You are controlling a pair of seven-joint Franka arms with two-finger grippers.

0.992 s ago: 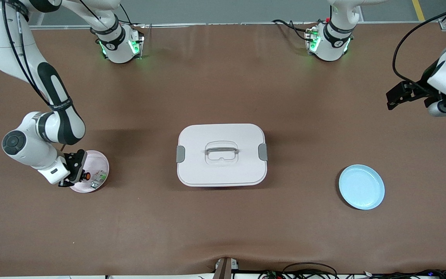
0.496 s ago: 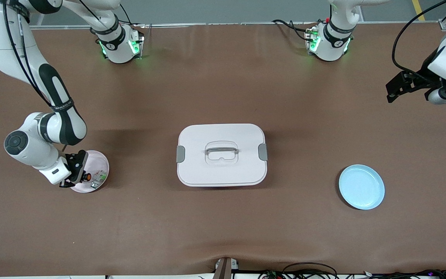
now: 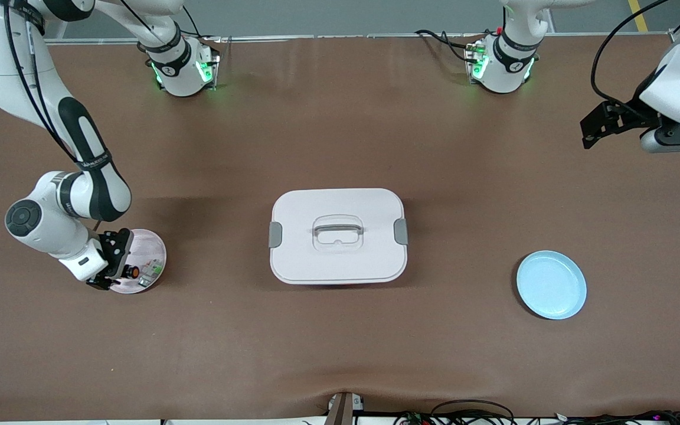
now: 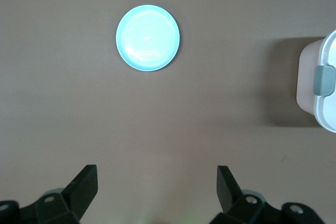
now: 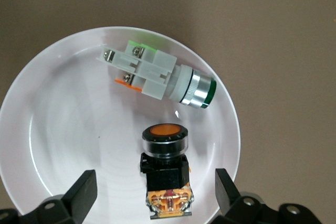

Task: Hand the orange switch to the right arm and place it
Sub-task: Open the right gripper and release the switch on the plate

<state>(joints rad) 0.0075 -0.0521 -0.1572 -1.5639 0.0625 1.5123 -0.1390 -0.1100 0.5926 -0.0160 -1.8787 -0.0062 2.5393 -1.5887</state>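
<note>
The orange switch (image 3: 132, 272) lies on its side on a small pale plate (image 3: 155, 248) at the right arm's end of the table. In the right wrist view the orange switch (image 5: 165, 169) shows a black body, a round orange button and an orange back end. My right gripper (image 3: 114, 262) is open and low over the plate (image 5: 47, 93). Its fingers stand apart on either side of the switch without touching it; the right gripper (image 5: 155, 184) shows this clearly. My left gripper (image 3: 589, 133) is open and empty in the air over bare table; it also shows in the left wrist view (image 4: 157, 179).
A green-and-white part (image 5: 157, 77) lies on the same plate beside the switch. A white lidded box (image 3: 337, 235) with a handle stands mid-table. A light blue plate (image 3: 551, 284) sits toward the left arm's end, also seen in the left wrist view (image 4: 147, 37).
My left gripper has drifted up the front view toward the arms' bases. My right gripper has opened wider around the switch.
</note>
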